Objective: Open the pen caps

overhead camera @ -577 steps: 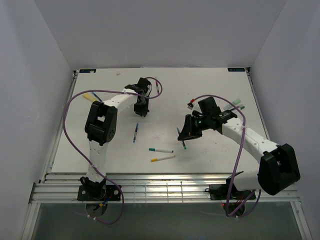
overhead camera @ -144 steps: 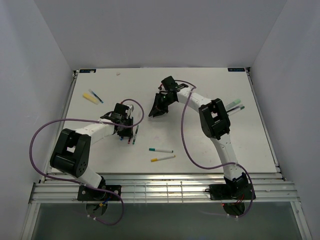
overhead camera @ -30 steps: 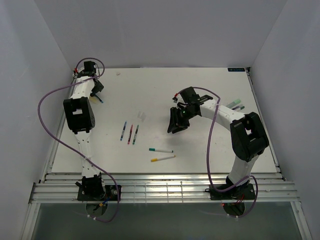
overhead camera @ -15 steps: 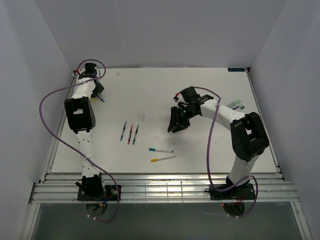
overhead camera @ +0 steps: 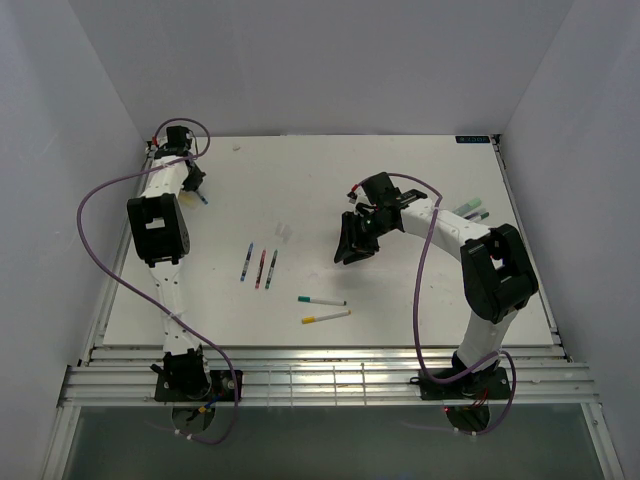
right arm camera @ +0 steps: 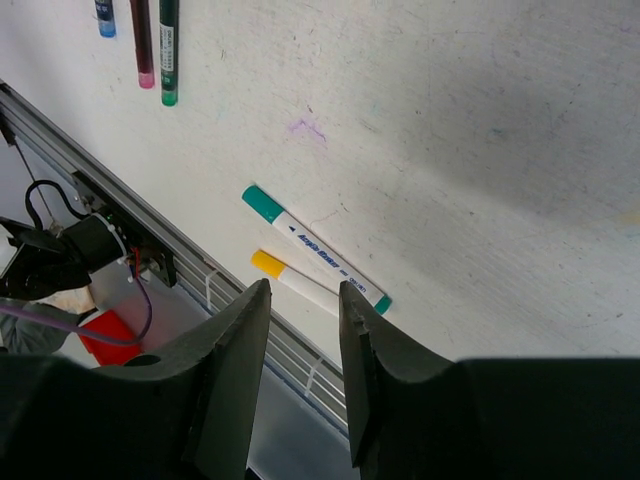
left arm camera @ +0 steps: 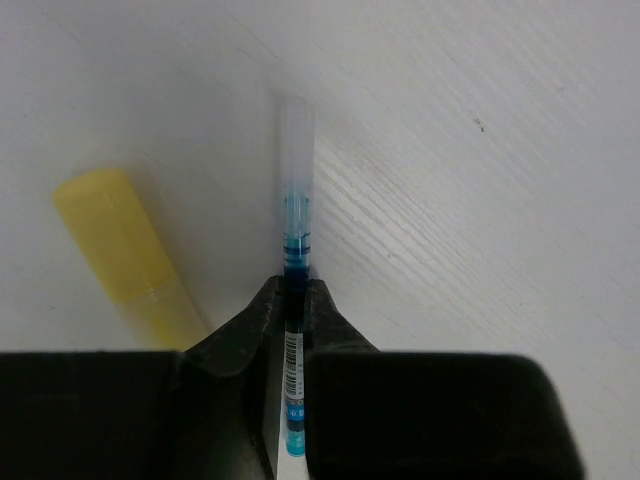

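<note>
At the table's far left corner my left gripper [overhead camera: 190, 180] is shut on a slim blue pen [left arm camera: 296, 215]. The pen's clear cap [left arm camera: 296, 140] sticks out ahead of the jaws, and its barcoded barrel runs back between them. A yellow highlighter [left arm camera: 130, 260] lies just left of it. My right gripper [overhead camera: 350, 250] hangs open over the middle of the table with nothing between its fingers [right arm camera: 355, 330]. Below it lie a white pen with a green cap [right arm camera: 315, 250] and a white pen with a yellow cap [right arm camera: 290, 280].
Three slim pens, blue [overhead camera: 246, 262], red [overhead camera: 261, 268] and green [overhead camera: 272, 268], lie side by side left of centre. Pale highlighters [overhead camera: 470, 210] rest near the right edge. The table's front rail [right arm camera: 150, 250] runs close below the two white pens.
My left gripper's jaws have closed on the blue pen at the far left corner. The right arm has moved a little across and down.
</note>
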Controlling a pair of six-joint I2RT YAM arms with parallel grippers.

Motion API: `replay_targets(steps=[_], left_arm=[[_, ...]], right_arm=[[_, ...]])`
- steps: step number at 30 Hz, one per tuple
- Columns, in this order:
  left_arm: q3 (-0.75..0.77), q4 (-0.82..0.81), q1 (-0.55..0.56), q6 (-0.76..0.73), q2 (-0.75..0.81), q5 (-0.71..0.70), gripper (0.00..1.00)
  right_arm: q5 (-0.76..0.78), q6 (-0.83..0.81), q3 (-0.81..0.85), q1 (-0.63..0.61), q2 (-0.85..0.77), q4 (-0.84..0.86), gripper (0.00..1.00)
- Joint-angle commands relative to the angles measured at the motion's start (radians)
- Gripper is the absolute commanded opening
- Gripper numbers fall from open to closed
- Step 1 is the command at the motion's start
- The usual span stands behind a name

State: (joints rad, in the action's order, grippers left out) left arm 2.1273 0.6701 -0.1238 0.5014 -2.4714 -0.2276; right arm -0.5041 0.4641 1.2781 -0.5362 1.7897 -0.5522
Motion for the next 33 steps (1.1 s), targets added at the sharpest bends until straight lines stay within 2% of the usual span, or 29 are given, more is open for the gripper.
replay_targets(steps=[1,4,8,13,15,17,19,26,27,28,33], left_arm=[[0.016,-0.009,-0.002,-0.032,-0.03,0.105,0.13],[0.032,-0.013,-0.002,-0.04,-0.032,0.155,0.0],[0.046,-0.032,0.0,-0.034,-0.009,0.221,0.0],[0.036,-0.058,0.032,0.008,0.135,0.335,0.0],[-0.027,-0.073,0.065,0.015,0.204,0.368,0.0],[-0.093,-0.11,0.087,0.023,0.322,0.46,0.0],[-0.193,-0.144,0.111,0.029,0.438,0.54,0.0],[-0.518,-0.216,0.291,0.006,0.739,0.72,0.0],[-0.556,-0.225,0.334,0.002,0.806,0.781,0.0],[-0.631,-0.24,0.355,0.0,0.837,0.806,0.0],[-0.806,-0.267,0.504,-0.012,1.003,0.922,0.0]], right_arm=[[-0.019,0.007,0.026,0.007,0.013,0.015,0.4],[-0.021,0.016,0.043,0.008,0.007,0.009,0.4],[-0.01,0.016,0.076,0.015,-0.001,-0.012,0.4],[-0.019,0.037,0.13,0.031,-0.023,-0.031,0.4],[-0.036,0.041,0.154,0.041,-0.026,-0.052,0.4],[-0.03,0.035,0.193,0.041,-0.038,-0.077,0.41],[-0.022,0.022,0.211,0.048,-0.062,-0.104,0.46],[-0.157,0.05,0.323,0.1,-0.075,-0.132,0.51],[-0.166,0.05,0.339,0.107,-0.07,-0.138,0.52],[-0.172,0.051,0.368,0.107,-0.064,-0.15,0.52],[-0.205,0.076,0.383,0.108,-0.072,-0.144,0.52]])
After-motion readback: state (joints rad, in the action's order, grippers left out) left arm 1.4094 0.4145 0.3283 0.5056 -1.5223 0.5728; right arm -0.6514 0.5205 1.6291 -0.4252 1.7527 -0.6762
